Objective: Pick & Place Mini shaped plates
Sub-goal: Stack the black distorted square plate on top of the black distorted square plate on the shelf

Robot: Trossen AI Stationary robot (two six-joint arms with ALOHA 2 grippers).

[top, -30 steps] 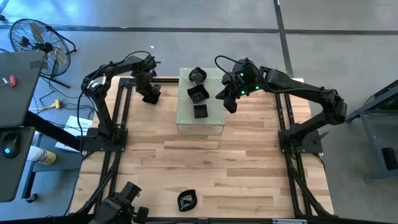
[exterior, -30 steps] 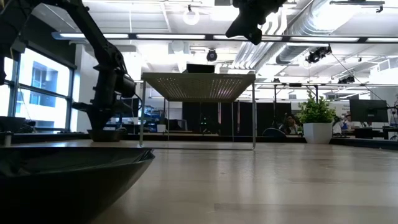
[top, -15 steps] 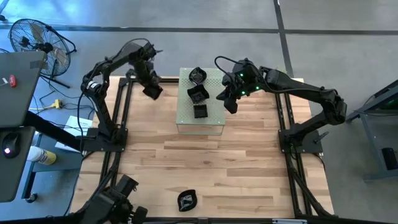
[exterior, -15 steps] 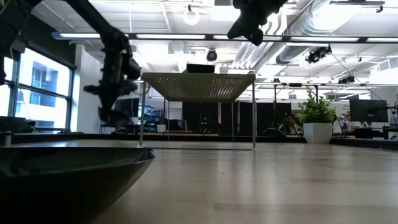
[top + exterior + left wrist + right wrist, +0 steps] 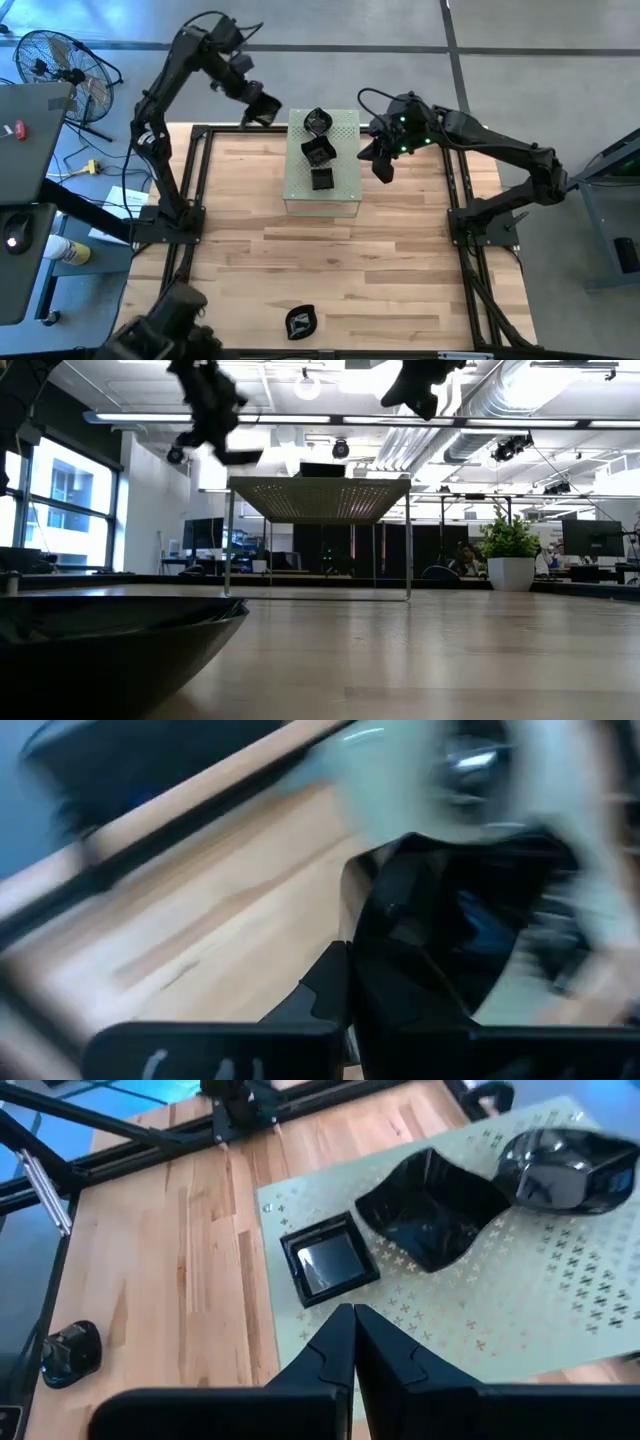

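My left gripper [image 5: 262, 106] is raised high beside the far left corner of the pale green box [image 5: 345, 195] and is shut on a glossy black mini plate [image 5: 440, 935]. In the low view that plate [image 5: 238, 457] shows above the level of the box top. Three more black plates rest on the box top: a round one [image 5: 317, 121], a wavy one [image 5: 318, 150] and a small square one [image 5: 321, 179]. My right gripper [image 5: 384, 166] hovers beside the box's right side, shut and empty [image 5: 352, 1342]. Another plate [image 5: 300, 320] lies by the table's near edge. My left gripper pinches the black plate by its rim [image 5: 362, 982] between the two fingers. The plate is lifted clear of the table and sticks out forward past the fingertips, roughly level in the low view. How far back the rim reaches does not show.
The box stands on thin legs [image 5: 409, 550] at the far middle of the wooden table [image 5: 330, 270]. Black frame rails [image 5: 195, 200] run along the table's left and right sides. A dark plate [image 5: 110, 635] fills the low view's near left corner.
My left gripper has risen steeply from the table surface at the far left, carrying the plate up clear of the wood, and has swung toward the box's far left corner. My right gripper has drifted slightly toward the table's right edge, staying shut.
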